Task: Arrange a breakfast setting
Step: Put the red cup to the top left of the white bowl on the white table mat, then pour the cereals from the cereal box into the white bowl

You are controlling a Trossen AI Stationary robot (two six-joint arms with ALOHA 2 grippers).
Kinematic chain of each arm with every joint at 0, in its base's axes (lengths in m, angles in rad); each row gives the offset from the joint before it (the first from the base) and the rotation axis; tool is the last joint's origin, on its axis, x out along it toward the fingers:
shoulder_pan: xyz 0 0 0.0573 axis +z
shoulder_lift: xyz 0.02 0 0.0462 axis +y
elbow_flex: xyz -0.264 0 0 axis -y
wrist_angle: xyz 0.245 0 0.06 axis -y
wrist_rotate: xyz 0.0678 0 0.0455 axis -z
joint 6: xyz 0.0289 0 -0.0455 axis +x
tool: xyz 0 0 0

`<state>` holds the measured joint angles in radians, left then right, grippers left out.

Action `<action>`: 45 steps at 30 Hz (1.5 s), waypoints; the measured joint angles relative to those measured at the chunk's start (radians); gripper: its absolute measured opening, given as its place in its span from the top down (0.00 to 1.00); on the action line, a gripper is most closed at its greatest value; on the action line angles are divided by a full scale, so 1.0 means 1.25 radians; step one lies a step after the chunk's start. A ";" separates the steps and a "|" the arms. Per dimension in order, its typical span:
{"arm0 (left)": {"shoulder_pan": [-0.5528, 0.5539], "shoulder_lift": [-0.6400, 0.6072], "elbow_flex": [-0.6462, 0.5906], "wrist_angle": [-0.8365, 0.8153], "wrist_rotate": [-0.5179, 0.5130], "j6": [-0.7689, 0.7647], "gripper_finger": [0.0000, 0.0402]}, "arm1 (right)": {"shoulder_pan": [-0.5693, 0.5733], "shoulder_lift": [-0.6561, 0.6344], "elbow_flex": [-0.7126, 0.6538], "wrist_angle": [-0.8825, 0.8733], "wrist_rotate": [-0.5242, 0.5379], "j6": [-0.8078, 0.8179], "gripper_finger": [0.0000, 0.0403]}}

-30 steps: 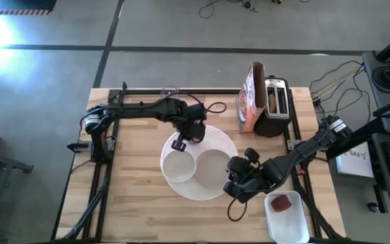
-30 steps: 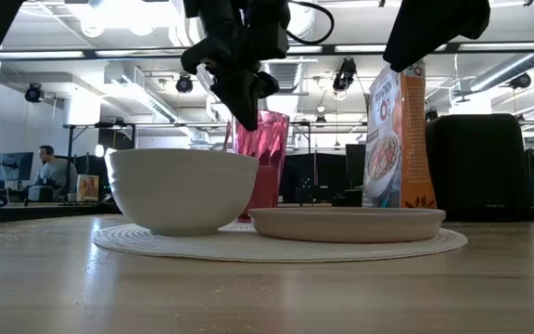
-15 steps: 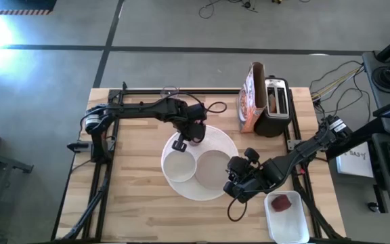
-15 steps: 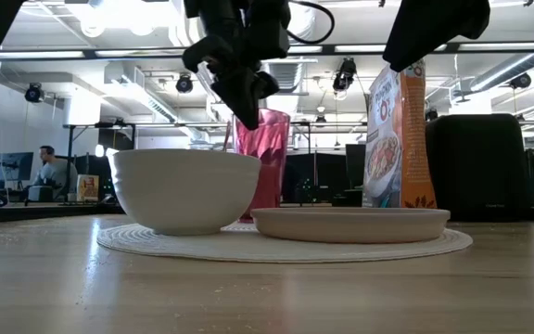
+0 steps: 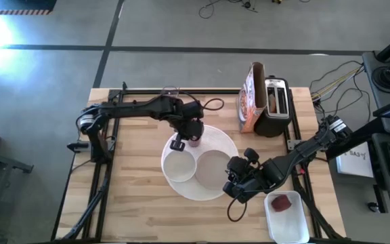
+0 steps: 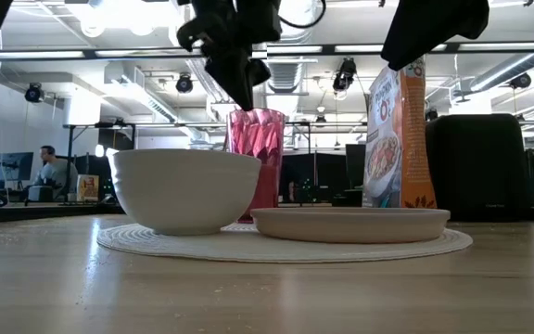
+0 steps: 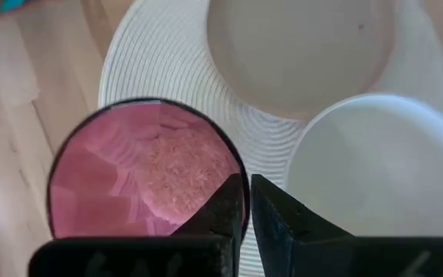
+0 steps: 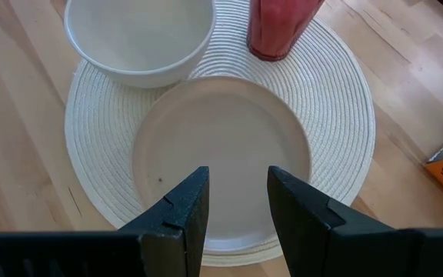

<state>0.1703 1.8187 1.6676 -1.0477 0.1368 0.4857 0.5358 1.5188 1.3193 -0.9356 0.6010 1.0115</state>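
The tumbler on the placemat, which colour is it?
Pink-red, translucent tumbler; the right wrist view shows it best.

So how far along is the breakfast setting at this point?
Done: the small white bowl, small grey plate and pink-red tumbler stand on the round white ribbed placemat. In hand: left gripper above the tumbler, jaws shut. Left: the red fruit in the white tub; no spoon or bagel visible.

We are seeing the round white ribbed placemat (image 5: 199,191) lying mid-table, bearing the white bowl (image 5: 179,167) sitting beside the shallow grey plate (image 5: 213,167), with the pink-red tumbler (image 6: 260,160) standing upright at its far edge, empty inside.
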 joint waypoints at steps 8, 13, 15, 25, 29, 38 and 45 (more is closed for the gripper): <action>0.000 -0.048 0.000 -0.003 0.009 -0.023 0.97 | 0.000 0.000 0.000 0.004 0.000 0.000 0.69; 0.000 -0.085 0.000 -0.009 0.008 -0.015 0.97 | 0.000 0.000 0.000 0.006 0.000 0.000 0.69; 0.000 -0.098 0.000 -0.012 0.003 -0.012 0.97 | 0.000 0.000 0.000 0.006 0.000 0.000 0.69; 0.000 -0.202 -0.112 0.005 -0.021 -0.079 0.97 | 0.000 0.000 0.000 0.009 0.000 0.000 0.69; 0.000 -0.290 -0.259 0.104 -0.038 -0.124 0.97 | 0.000 0.000 0.000 0.010 0.000 0.000 0.69; 0.000 -0.486 -0.589 0.387 -0.064 -0.234 0.97 | 0.000 0.000 0.000 0.026 -0.001 0.000 0.69; 0.000 -0.561 -0.733 0.501 -0.099 -0.287 0.97 | 0.000 0.000 0.000 0.029 -0.001 0.000 0.69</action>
<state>0.1707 1.1177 0.7512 -0.4211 0.0132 0.1274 0.5359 1.5188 1.3190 -0.8989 0.5995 1.0114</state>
